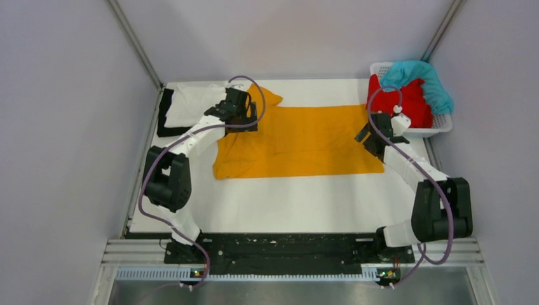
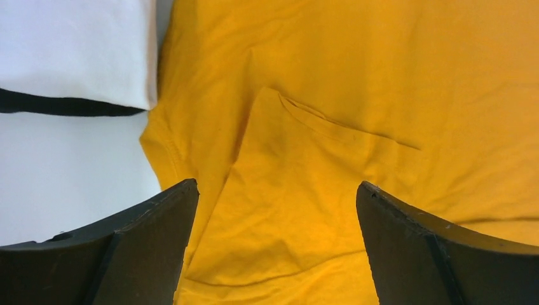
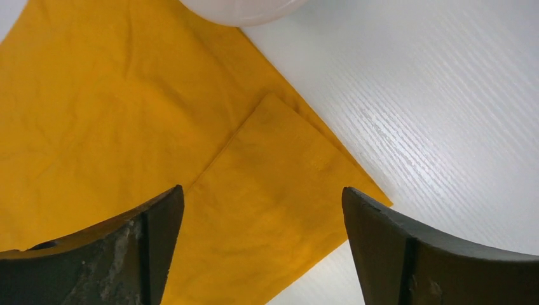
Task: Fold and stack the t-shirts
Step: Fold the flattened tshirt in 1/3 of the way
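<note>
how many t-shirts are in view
5: mustard-orange shirt spread mid-table; white shirt atop black shirt far left; red shirt and teal shirt in basket far right. Others may be hidden.

Left gripper [image 2: 276,187] jaws spread wide, empty; right gripper [image 3: 262,190] same.

White table [image 1: 286,203] (evenly lit) between plain grey walls [image 1: 63,127].

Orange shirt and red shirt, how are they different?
The orange t-shirt lies spread out flat on the table, but the red t-shirt is bunched up in the white basket. The orange t-shirt has no other shirt on it, while the red t-shirt has a teal t-shirt draped partly over it. Both are plain cloth in one colour.
</note>
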